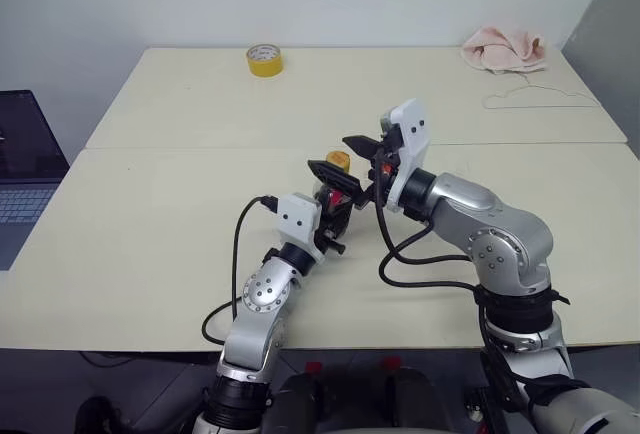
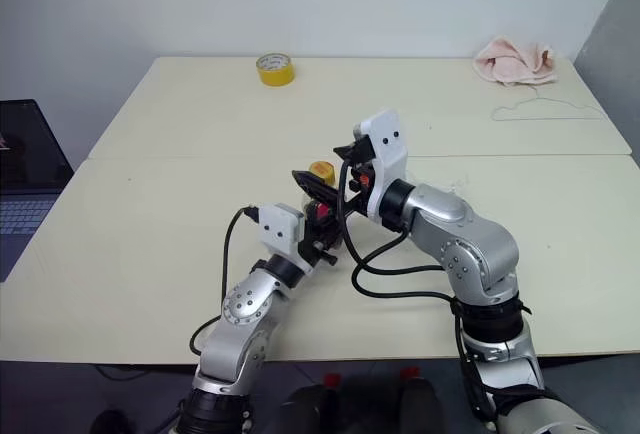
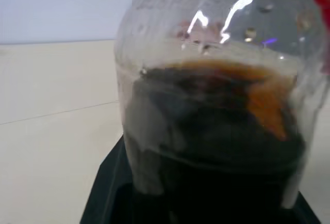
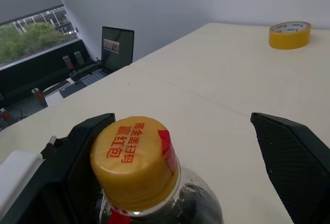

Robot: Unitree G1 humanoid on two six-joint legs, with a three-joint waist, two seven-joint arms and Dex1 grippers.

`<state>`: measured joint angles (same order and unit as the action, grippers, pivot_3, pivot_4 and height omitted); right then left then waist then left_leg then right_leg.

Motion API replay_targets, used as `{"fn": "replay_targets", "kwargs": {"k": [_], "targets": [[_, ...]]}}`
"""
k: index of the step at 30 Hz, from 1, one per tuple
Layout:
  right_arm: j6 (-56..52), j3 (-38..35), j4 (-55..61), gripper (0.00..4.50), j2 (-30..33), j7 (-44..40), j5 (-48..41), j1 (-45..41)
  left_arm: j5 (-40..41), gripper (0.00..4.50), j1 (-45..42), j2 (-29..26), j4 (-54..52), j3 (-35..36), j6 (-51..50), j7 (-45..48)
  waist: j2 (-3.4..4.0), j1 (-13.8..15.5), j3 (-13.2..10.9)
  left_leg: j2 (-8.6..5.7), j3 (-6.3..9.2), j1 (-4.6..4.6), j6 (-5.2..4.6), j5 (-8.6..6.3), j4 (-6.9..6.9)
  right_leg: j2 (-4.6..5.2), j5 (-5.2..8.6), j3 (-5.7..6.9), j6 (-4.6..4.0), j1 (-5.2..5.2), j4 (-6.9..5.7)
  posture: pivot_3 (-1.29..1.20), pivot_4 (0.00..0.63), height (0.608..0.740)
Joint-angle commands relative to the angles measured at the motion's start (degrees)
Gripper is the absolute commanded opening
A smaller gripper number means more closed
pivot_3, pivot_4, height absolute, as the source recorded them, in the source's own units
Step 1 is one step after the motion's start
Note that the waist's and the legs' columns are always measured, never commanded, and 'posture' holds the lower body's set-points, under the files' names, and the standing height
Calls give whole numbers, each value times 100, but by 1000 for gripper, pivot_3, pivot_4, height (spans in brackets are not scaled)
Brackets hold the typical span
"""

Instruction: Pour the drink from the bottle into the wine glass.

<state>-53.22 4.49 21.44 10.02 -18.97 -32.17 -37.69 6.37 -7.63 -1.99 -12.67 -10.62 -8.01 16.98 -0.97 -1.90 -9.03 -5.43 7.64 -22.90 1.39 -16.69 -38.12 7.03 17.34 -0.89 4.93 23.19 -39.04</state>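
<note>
- The left pincer [image 1: 335,216] is clamped on the bottle [image 3: 216,131], which stands on the mid-tabletop [image 1: 150,244].
- The right pincer [image 4: 180,146] stands apart, straddling the yellow cap [image 4: 135,154]; it should close squarely before twisting.
- The drink [image 3: 221,146] reaches about the shoulder of the bottle.
- The tape roll [image 1: 264,59], cloth [image 1: 503,50] and laptop [image 1: 25,169] lie well apart, obstructing nothing.

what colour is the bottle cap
Yellow, with red printed characters on top of the cap; it shows best in the right wrist view.
</note>
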Motion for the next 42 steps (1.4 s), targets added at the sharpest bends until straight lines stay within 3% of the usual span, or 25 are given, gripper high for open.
{"fn": "replay_targets", "kwargs": {"k": [1, 14, 33, 42], "targets": [[62, -171, 58, 4500, -61, 77, -51, -180, 60, 1226, -57, 43, -155, -4, 267, 30, 0, -1, 0, 0, 0, 0, 0, 0, 0, 0, 0, 0, 0, 0, 0, 0, 150, 740], [59, -251, -69, 4500, -233, 202, -111, -402, 43, 1119, -60, 46, -120, -30, 369, 27, 1, -9, 0, 0, 0, 0, 0, 0, 0, 0, 0, 0, 0, 0, 0, 0, 150, 740], [44, -725, 448, 4500, 765, -270, -637, 182, 53, 1042, -100, 39, -73, 2, 471, 27, 1, 0, 1, 0, -1, 0, 0, 0, 0, 0, 0, 0, 0, 0, 0, 0, 150, 740], [207, -616, 737, 4500, 803, -585, -980, 214, 54, 1033, -84, 15, -77, 5, 469, 37, 0, 3, 0, 0, -2, -1, 0, 0, 1, 0, 0, 0, 0, 0, 0, 0, 150, 740]]}}
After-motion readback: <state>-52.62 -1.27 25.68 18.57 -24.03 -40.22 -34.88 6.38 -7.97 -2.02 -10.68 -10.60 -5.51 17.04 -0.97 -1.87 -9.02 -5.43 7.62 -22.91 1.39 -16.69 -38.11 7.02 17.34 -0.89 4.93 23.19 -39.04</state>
